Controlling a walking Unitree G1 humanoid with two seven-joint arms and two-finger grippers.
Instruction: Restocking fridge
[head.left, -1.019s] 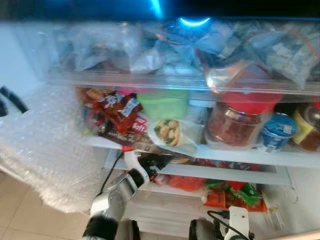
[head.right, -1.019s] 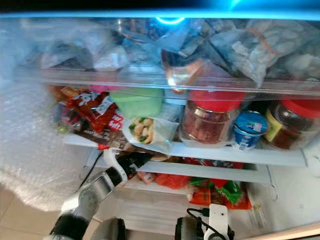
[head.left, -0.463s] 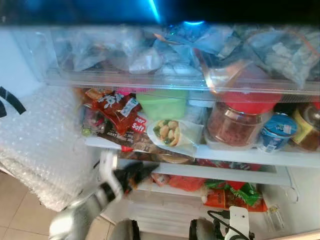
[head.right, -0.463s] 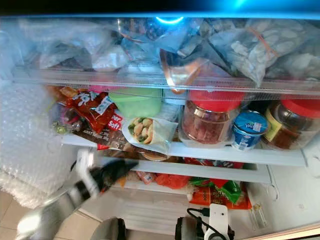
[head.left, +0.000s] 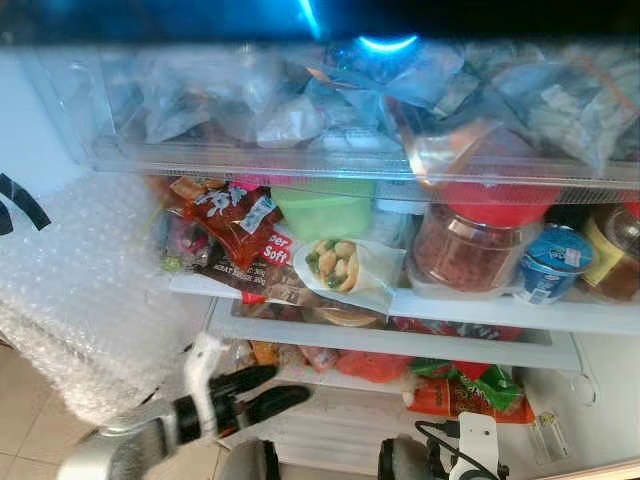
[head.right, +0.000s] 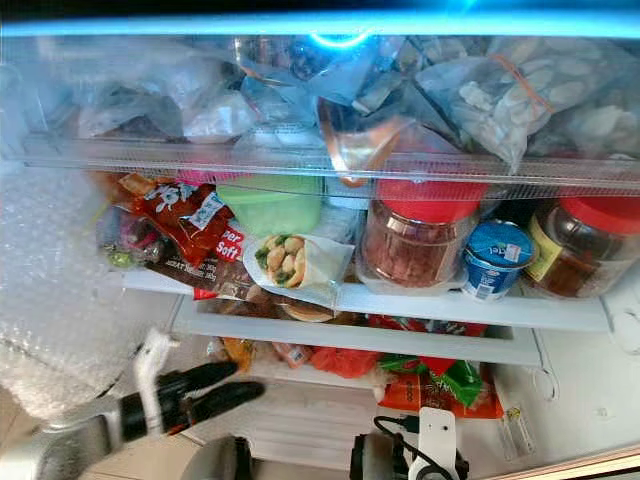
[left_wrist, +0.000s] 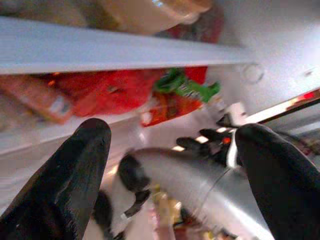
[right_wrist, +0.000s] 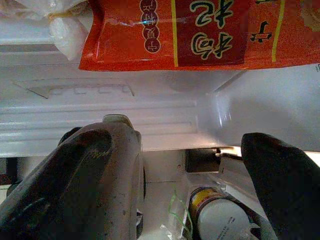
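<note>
The open fridge shows a middle shelf (head.left: 470, 312) holding a red snack packet (head.left: 236, 214), a green tub (head.left: 326, 206), a bagged wrap (head.left: 341, 266), a red-lidded jar (head.left: 478, 243) and a blue cup (head.left: 555, 263). Red bags (head.left: 372, 366) and a green-and-red packet (head.left: 462, 391) lie on the lower shelf. My left gripper (head.left: 290, 382) hovers open and empty in front of the lower shelf's left end. My right gripper (right_wrist: 172, 137) is open, low, under a red packet with Chinese characters (right_wrist: 200, 30).
A clear drawer (head.left: 350, 160) stuffed with plastic bags spans the top. Bubble wrap (head.left: 80, 290) bulges at the left of the fridge. A small orange packet (head.left: 263, 352) lies at the lower shelf's left. A yellow-labelled jar (right_wrist: 215, 217) stands below my right gripper.
My left gripper has drawn back out from under the middle shelf, moving to the left. An orange packet now shows where the arm was.
</note>
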